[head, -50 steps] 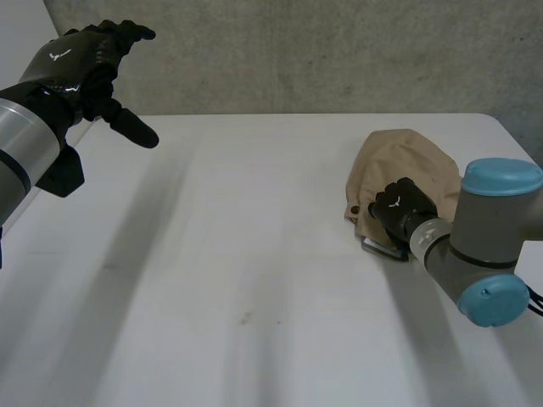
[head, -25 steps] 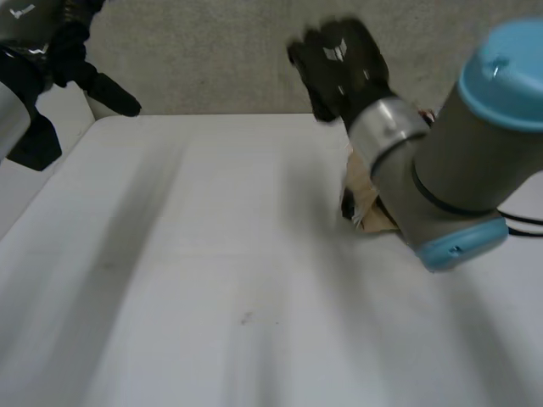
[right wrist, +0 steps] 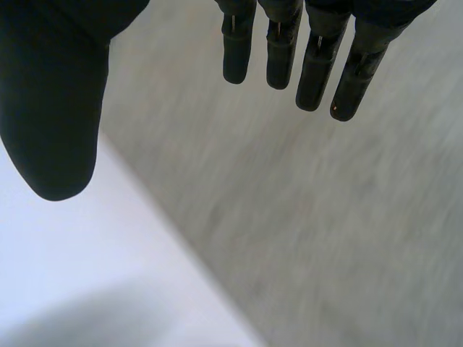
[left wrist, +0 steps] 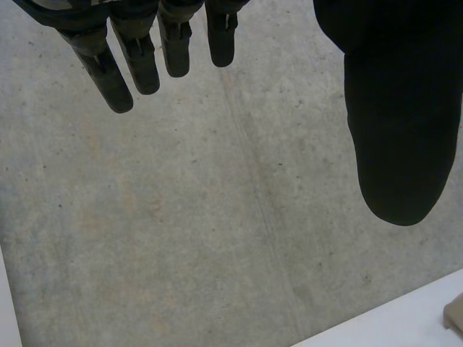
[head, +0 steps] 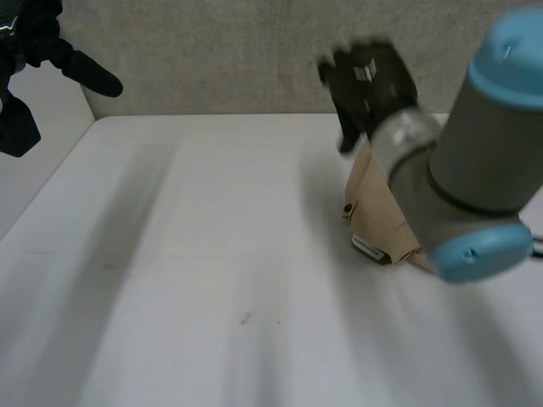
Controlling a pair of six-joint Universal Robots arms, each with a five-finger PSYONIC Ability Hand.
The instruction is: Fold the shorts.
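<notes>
The tan shorts point(head: 373, 203) lie folded in a small bundle on the right side of the white table point(head: 221, 254), partly hidden behind my right arm. My right hand point(head: 366, 85) is raised in the air above the table's far edge, over the bundle, open and holding nothing; in its wrist view the fingers point(right wrist: 318, 65) hang straight, well apart from the thumb. My left hand point(head: 38, 42) is lifted high past the table's far left corner, also open, its fingers point(left wrist: 137, 58) straight and empty. A corner of the shorts point(left wrist: 456, 314) shows far beyond the left thumb.
A grey concrete wall point(head: 221, 51) stands behind the table's far edge. My right arm's grey joint with its light-blue cap point(head: 475, 246) hangs over the table's right side.
My right hand has let go of the shorts, lifted off the bundle toward the wall and opened its fingers. My left hand has drawn further up and to the left.
</notes>
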